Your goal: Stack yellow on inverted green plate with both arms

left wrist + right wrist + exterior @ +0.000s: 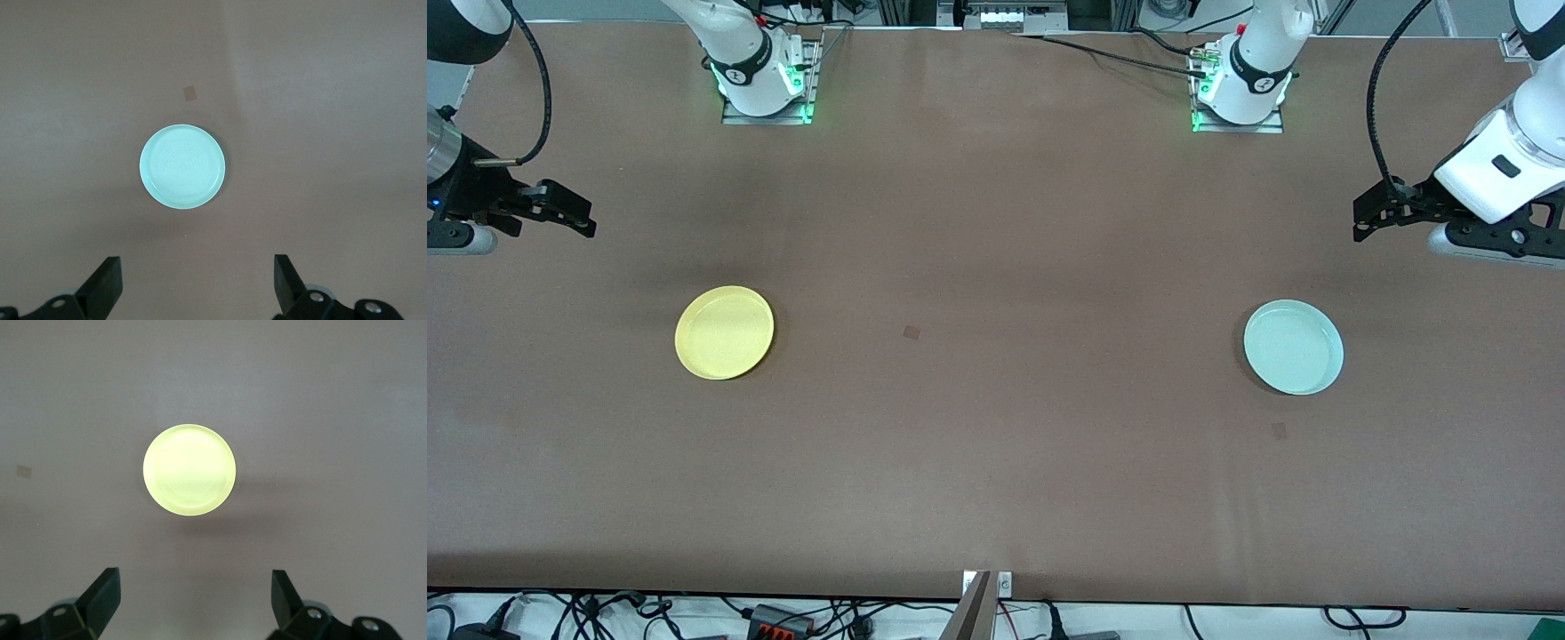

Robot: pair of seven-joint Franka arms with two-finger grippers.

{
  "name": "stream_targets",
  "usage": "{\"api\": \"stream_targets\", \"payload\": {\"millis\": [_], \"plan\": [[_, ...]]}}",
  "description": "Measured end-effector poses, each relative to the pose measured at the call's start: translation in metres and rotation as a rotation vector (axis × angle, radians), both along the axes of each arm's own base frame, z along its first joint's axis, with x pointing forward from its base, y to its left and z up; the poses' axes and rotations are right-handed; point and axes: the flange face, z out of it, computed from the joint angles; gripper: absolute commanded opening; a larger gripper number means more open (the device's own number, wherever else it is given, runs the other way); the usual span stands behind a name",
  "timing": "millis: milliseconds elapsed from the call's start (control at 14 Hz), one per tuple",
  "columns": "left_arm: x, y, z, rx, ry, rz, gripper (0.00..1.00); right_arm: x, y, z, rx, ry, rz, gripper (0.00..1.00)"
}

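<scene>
While both lie rim-up on matte brown table (996, 462) | yellow (724, 332), green plate (1293, 347): round, smooth | left gripper (1360, 218), right gripper (587, 218): fingers wide

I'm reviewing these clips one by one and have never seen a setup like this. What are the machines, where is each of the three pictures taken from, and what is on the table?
Two white robot arms stand at a brown table. The wide picture comes from a high camera facing them. The other two come from cameras on each arm's wrist, looking down past that arm's own black fingers.

The left end effector hangs open over the table at the left arm's end, holding nothing; its wrist view shows the green plate below. The right end effector hangs open at the right arm's end, also empty, looking down on the yellow plate.

Both plates lie flat and far apart, rims up: green and yellow. Nothing is stacked or turned over yet.
</scene>
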Motion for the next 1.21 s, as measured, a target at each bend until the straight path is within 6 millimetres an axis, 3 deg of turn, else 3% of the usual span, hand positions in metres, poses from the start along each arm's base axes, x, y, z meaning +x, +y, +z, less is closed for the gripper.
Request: {"api": "stream_targets", "payload": {"millis": [1214], "plan": [[0.0003,0.0032,-0.0001,0.000,0.000,0.006,1.00,-0.0024,-0.0052,-0.0014,0.001,0.020,-0.010,1.00]]}}
